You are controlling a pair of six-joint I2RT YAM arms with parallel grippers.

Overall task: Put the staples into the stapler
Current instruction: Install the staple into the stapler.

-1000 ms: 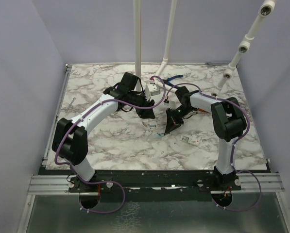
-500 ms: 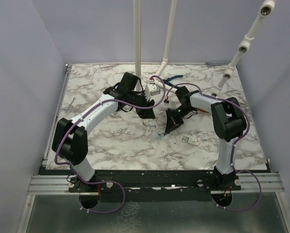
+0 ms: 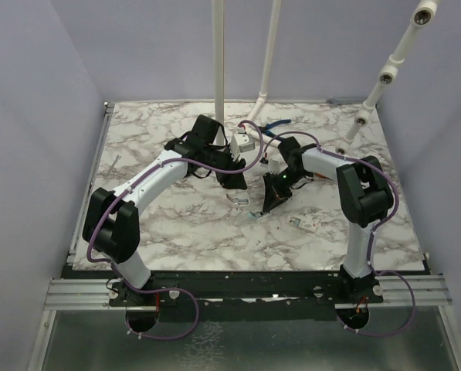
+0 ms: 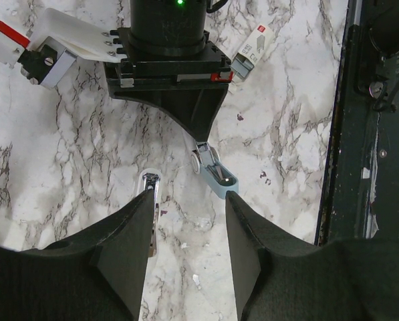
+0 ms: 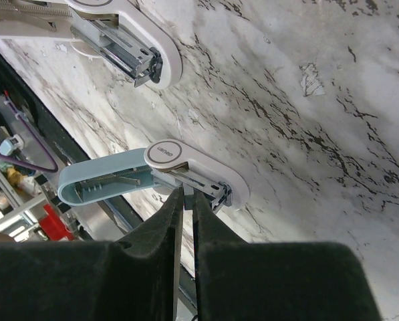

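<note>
Smooth plastic on the stapler [image 5: 156, 164]: pale blue-green base satin rather than shiny, white lid glossier. Shows bright bare metal inside, with a fine coiled spring in the tray. Same white shell and silvery metal on the second stapler [image 5: 142, 50]. Matt black plastic on the fingers [image 5: 152, 267] of the right gripper [image 5: 184, 192] and of the left gripper [image 4: 189, 197]. Looks like marble-print laminate on the table [image 5: 306, 120], smooth with a soft sheen, though possibly real stone. Smooth printed face on the small box [image 4: 252, 47]. Dull silver metal on the rail [image 3: 76, 292].
</note>
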